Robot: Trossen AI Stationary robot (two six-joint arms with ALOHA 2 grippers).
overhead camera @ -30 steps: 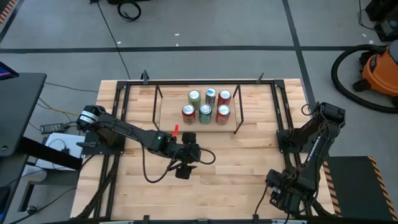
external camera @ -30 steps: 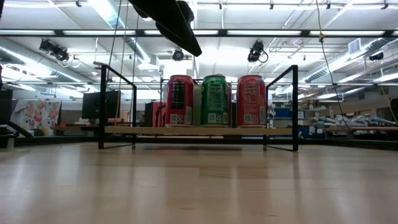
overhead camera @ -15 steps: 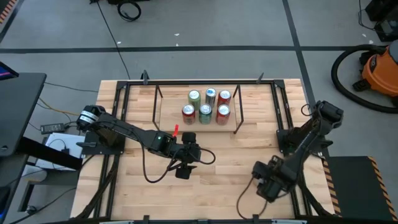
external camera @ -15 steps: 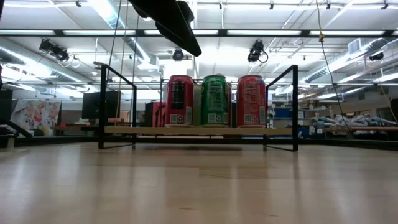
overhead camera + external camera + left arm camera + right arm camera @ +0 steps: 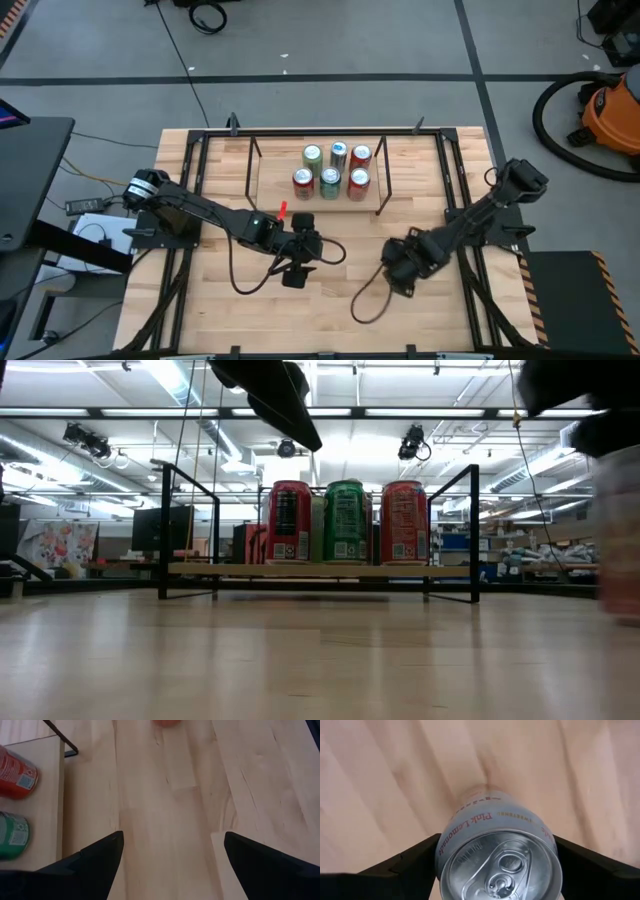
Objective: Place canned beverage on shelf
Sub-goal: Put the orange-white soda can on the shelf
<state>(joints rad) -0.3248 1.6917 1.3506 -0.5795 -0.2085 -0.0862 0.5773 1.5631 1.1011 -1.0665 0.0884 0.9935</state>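
**High view first: two arms over the table, six cans on the shelf**

High view: the shelf (image 5: 318, 178) is standing at the table's (image 5: 200, 300) far side, carrying six cans (image 5: 331, 169) in two rows. The left gripper (image 5: 294, 270) is hovering mid-table, in front of the shelf. The right gripper (image 5: 398, 270) is reaching in from the right, well apart from the shelf.

Low view: three cans, red (image 5: 290, 521), green (image 5: 346, 521) and red (image 5: 404, 521), are standing upright along the shelf's (image 5: 318, 571) front edge.

Left wrist view: the left gripper's fingers (image 5: 102, 855) are standing spread over bare wood, holding nothing.

Right wrist view: the right gripper (image 5: 499, 865) is pinching a pale pink-lemonade can (image 5: 498, 845) between its fingers (image 5: 415, 857).
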